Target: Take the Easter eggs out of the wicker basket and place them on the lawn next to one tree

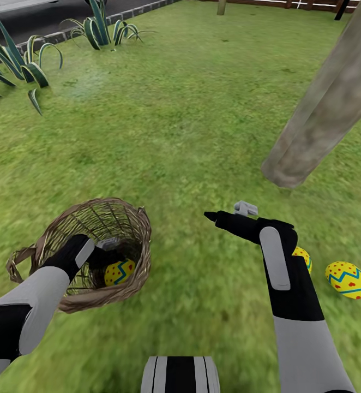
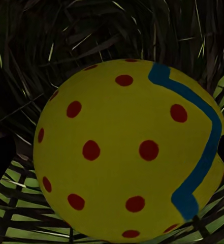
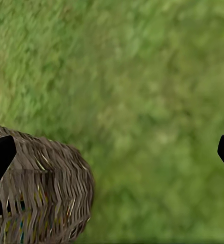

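The egg in the basket [image 2: 127, 152] was bright yellow, scattered with red dots and crossed by a blue zigzag band. The two eggs on the grass [image 1: 346, 279] wore the same yellow, red and blue-green. The wicker basket [image 1: 134, 218] was brown open weave. The lawn [image 1: 191, 120] was mottled green, the tree trunk [image 1: 328, 109] blotchy grey-brown, and the spiky plants [image 1: 101, 27] striped dark and pale green.
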Tool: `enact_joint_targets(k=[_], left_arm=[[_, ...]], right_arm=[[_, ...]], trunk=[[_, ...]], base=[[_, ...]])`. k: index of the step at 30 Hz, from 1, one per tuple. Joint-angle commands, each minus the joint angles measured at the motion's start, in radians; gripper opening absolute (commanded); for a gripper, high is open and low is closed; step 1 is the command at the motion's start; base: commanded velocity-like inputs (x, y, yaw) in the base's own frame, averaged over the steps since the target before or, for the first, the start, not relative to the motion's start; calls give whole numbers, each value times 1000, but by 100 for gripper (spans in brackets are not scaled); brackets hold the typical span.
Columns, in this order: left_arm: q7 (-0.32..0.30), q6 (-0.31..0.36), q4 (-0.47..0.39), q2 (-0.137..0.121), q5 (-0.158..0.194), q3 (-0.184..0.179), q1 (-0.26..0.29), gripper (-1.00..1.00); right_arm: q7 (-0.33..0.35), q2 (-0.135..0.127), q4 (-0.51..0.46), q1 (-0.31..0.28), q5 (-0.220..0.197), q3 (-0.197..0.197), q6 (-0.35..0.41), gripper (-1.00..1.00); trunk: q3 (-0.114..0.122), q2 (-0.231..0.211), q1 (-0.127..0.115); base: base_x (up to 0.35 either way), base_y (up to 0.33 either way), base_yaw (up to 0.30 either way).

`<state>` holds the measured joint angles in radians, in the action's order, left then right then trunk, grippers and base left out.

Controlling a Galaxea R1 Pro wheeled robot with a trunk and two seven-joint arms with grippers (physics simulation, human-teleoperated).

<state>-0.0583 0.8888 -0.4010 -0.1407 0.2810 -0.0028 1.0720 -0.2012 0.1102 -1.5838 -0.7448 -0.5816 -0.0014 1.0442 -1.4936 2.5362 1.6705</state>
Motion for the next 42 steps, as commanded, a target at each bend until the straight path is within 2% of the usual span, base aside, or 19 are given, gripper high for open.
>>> enact_joint_targets(k=[1, 7, 18, 21, 42], left_arm=[[-5, 4, -1, 0, -4, 0, 0, 100], [-18, 5, 0, 0, -5, 0, 0, 100], [-43, 7, 4, -1, -9, 0, 0, 100], [-43, 6, 4, -1, -9, 0, 0, 100], [-42, 3, 2, -3, -6, 0, 0, 100]], right_arm=[[-10, 1, -1, -1, -10, 0, 3, 100], [-10, 2, -1, 0, -10, 0, 3, 100], [-10, 8, -1, 0, -11, 2, 3, 100], [-10, 9, -1, 1, -12, 3, 3, 100], [-10, 11, -1, 1, -12, 4, 3, 100]], trunk=[[-1, 0, 0], [-20, 1, 2], [-20, 1, 2], [-32, 2, 3], [-32, 2, 3]], base=[[0, 0, 0], [0, 0, 0], [0, 0, 0], [0, 0, 0], [0, 0, 0]])
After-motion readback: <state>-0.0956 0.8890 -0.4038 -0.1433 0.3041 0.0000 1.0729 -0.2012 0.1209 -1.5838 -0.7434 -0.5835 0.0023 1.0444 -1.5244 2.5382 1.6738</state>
